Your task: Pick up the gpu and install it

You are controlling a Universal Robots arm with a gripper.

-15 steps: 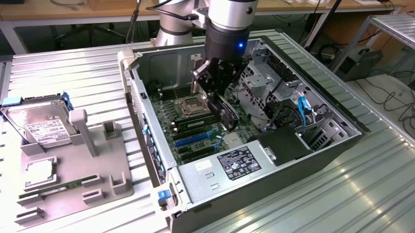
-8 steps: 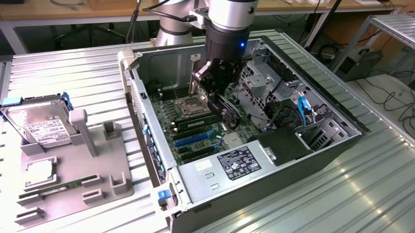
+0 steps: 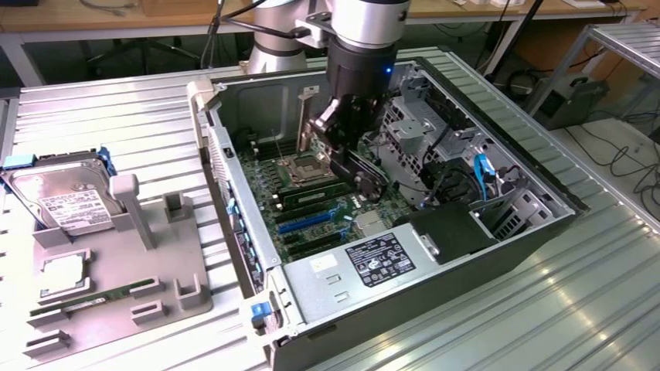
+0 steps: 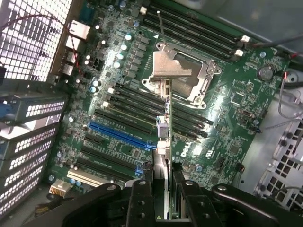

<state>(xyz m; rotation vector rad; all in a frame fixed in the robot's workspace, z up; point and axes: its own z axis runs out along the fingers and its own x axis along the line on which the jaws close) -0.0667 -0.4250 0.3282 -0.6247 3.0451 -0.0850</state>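
The gpu (image 4: 164, 142) is seen edge-on in the wrist view, a thin card with its silver end bracket (image 4: 173, 70) at the far end. My gripper (image 4: 164, 185) is shut on it, one black finger (image 4: 141, 191) on each side. In the exterior view the gripper (image 3: 345, 135) hangs inside the open computer case (image 3: 536, 232), holding the dark gpu (image 3: 367, 178) tilted above the green motherboard (image 3: 299, 209). The card hovers over the CPU socket and memory slots, and is apart from the board.
A drive cage (image 3: 418, 131) and cables stand close on the exterior view's right of the gripper. The power supply (image 3: 361, 263) lies at the case's near end. Outside the case, a grey fixture (image 3: 124, 286) carries a hard drive (image 3: 60, 199) and a memory stick (image 3: 88, 303).
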